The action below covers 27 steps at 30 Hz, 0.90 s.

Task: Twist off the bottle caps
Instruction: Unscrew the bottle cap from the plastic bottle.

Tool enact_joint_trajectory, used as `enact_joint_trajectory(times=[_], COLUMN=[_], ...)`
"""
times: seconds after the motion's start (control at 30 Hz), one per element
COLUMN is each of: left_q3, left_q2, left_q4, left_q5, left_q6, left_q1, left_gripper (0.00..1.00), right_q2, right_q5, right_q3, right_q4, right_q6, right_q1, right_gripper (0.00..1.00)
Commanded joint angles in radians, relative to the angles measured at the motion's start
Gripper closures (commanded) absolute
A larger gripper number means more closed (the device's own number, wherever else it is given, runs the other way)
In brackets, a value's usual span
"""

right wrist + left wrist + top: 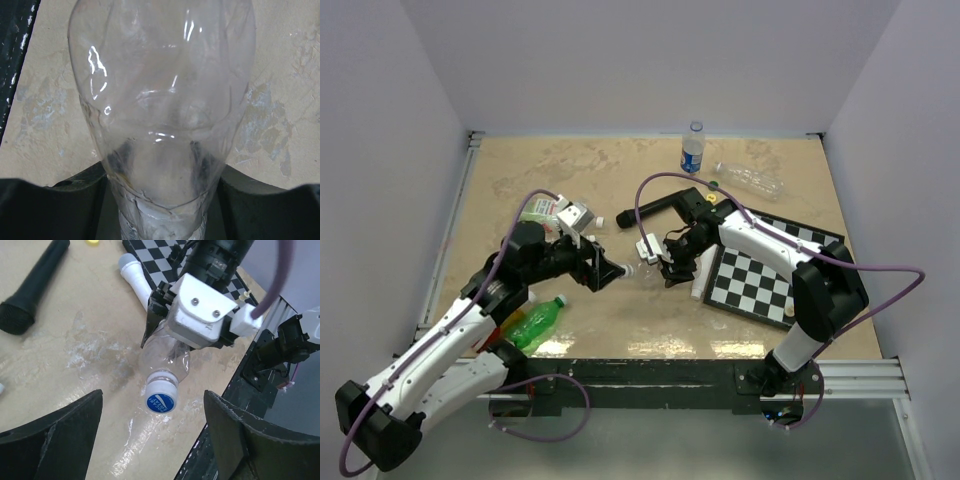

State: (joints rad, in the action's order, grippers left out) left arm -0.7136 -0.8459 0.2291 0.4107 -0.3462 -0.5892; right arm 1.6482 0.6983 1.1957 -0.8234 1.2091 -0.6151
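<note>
Left wrist, bottle cap between left tool

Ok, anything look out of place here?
Several bottles lie on their sides, among them the green bottle by the left arm and a clear bottle at the back, beside the upright blue-labelled bottle. The white microphone lies along the chessboard's edge. I cannot tell whether the table's pale smears are wet.

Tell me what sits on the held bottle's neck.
A white cap with a blue top sits on the bottle. The neck under it is covered.
</note>
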Motion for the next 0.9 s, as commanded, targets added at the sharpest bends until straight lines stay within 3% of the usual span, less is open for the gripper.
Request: enact_joint_trajectory(times=[0.0, 0.23, 0.37, 0.7, 0.87], left_q3=[-0.069, 0.095, 0.129, 0.109, 0.114], left_q2=[0.091, 0.249, 0.205, 0.044, 0.008], left_q4=[0.019, -0.077, -0.1, -0.188, -0.249], left_q5=[0.042, 0.207, 0.283, 0.347, 0.356], left_q6=[0.177, 0.709, 0.886, 0.882, 0.837], left_q1=[0.003, 0.003, 0.002, -0.001, -0.001], left_gripper=[0.13, 0.05, 0.05, 0.18, 0.34], right_q2=[-0.036, -0.041, -0.042, -0.039, -0.036], right_q5=[0.04, 0.046, 0.049, 0.049, 0.05], right_q3=[0.035, 0.038, 0.036, 0.035, 0.038], right_q4=[-0.014, -0.023, -0.023, -0.025, -0.023], right_q6=[0.012, 0.021, 0.023, 0.026, 0.027], right_q1=[-0.003, -0.003, -0.005, -0.003, -0.005], right_gripper=[0.91, 0.91, 0.91, 0.91, 0.91])
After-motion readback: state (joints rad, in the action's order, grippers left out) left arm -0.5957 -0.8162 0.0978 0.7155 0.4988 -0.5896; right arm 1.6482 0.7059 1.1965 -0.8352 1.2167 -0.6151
